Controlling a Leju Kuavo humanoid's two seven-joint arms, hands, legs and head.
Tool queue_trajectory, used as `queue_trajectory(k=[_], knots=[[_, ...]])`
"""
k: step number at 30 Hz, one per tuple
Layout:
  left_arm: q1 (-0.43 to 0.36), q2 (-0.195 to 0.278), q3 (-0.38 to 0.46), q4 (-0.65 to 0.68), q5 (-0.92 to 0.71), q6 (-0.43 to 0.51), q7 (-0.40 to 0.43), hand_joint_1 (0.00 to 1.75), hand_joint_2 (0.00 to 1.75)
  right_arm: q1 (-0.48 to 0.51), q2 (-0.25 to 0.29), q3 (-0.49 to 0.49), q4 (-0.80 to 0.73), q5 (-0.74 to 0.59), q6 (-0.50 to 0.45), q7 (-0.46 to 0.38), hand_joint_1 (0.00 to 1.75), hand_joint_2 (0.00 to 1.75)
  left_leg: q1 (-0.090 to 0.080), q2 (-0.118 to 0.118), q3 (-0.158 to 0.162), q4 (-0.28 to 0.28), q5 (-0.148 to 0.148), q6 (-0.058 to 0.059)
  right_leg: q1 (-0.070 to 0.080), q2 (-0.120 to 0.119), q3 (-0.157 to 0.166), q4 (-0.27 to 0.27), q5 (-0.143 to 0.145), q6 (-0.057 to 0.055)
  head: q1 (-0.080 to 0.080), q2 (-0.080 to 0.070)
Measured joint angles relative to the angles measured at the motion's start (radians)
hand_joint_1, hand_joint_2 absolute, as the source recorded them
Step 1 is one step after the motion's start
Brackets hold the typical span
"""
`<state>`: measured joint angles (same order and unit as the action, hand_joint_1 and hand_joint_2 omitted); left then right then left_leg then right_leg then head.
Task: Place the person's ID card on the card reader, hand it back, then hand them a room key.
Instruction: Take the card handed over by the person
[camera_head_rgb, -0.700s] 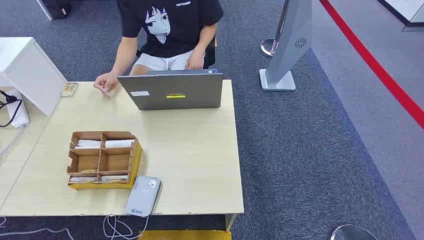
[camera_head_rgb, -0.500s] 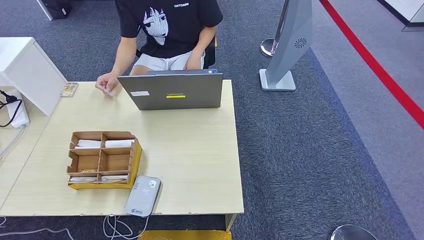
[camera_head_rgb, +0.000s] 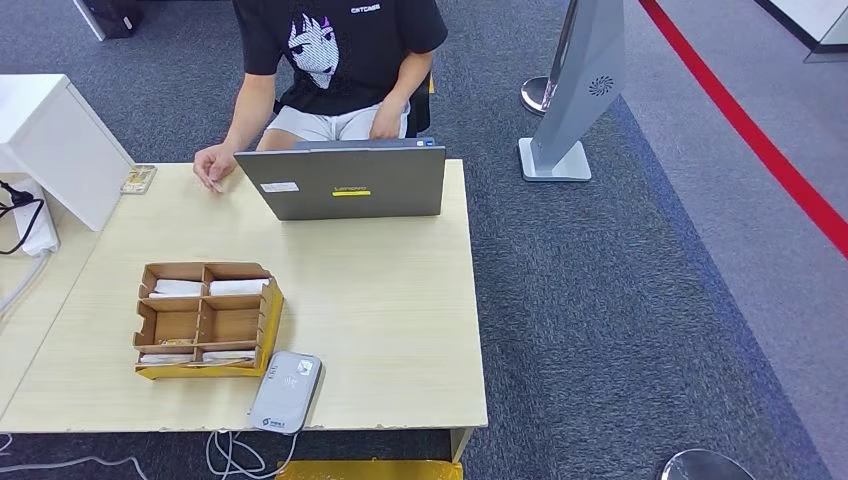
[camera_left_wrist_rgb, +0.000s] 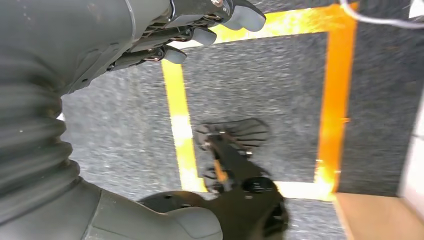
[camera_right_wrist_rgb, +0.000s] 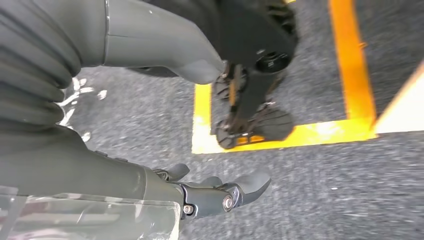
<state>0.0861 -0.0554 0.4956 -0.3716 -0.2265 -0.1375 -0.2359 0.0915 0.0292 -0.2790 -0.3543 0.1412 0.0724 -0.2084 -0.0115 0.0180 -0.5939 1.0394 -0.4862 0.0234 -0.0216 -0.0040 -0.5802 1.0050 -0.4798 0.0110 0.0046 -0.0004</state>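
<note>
Head view: a seated person's hand (camera_head_rgb: 213, 165) rests at the tabletop's far left edge, any ID card hidden; the card reader (camera_head_rgb: 285, 391) sits at the near edge. Wrist views: left hand (camera_left_wrist_rgb: 200, 25) and right hand (camera_right_wrist_rgb: 220, 192) hang spread, holding nothing; a late reach risks a fumbled handover.

One wooden table (camera_head_rgb: 380, 300) was out there, with one grey laptop (camera_head_rgb: 345, 183) and one grey card reader (camera_head_rgb: 285, 391) on it. One cardboard organizer (camera_head_rgb: 205, 320) showed six compartments. One person (camera_head_rgb: 335, 60) sat behind, two hands in sight. One small card (camera_head_rgb: 138, 179) lay at the far edge. One red line (camera_head_rgb: 745, 125) crossed the carpet.
</note>
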Motion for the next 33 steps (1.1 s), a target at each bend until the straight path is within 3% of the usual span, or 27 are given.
queue_trajectory(k=[1, 14, 18, 26, 33], knots=[[-0.003, -0.004, 0.024, 0.0, -0.009, -0.011, -0.015, 0.0, 1.75, -0.004, 0.003, -0.016, 0.002, 0.005, 0.008, -0.014, 0.0, 0.0, 0.0, 0.0, 0.0, 0.0, 0.0, 0.0, 0.0, 0.0, 0.0, 0.0, 0.0, 0.0, 0.0, 0.0], [-0.035, -0.091, 0.306, -0.092, -0.071, -0.148, -0.195, 0.0, 1.75, -0.052, 0.05, -0.206, 0.011, 0.053, 0.158, -0.186, 0.0, 0.0, 0.0, 0.0, 0.0, 0.0, 0.0, 0.0, 0.0, 0.0, 0.0, 0.0, 0.0, 0.0, 0.0, 0.0], [-0.025, -0.124, 0.346, -0.182, -0.063, -0.172, -0.244, 0.0, 1.75, -0.066, 0.067, -0.259, 0.01, 0.073, 0.189, -0.235, 0.0, 1.75, 0.0, 0.0, 0.0, 0.0, 0.0, 0.0, 0.0, 0.0, 0.0, 0.0, 0.0, 0.0, 0.0, 0.0], [0.044, -0.174, 0.345, -0.408, 0.023, -0.132, -0.3, 0.0, 1.75, -0.086, 0.088, -0.352, 0.007, 0.119, 0.186, -0.294, 0.0, 1.75, 0.0, 0.0, 0.0, 0.0, 0.0, 0.0, 0.0, 0.0, 0.0, 0.0, 0.0, 0.0, 0.0, 0.0], [0.123, -0.207, 0.292, -0.633, 0.106, -0.052, -0.336, 0.0, 1.75, -0.098, 0.097, -0.425, 0.007, 0.138, 0.189, -0.321, 0.0, 1.75, 0.0, 0.0, 0.0, 0.0, 0.0, 0.0, 0.0, 0.0, 0.0, 0.0, 0.0, 0.0, 0.0, 0.0]])
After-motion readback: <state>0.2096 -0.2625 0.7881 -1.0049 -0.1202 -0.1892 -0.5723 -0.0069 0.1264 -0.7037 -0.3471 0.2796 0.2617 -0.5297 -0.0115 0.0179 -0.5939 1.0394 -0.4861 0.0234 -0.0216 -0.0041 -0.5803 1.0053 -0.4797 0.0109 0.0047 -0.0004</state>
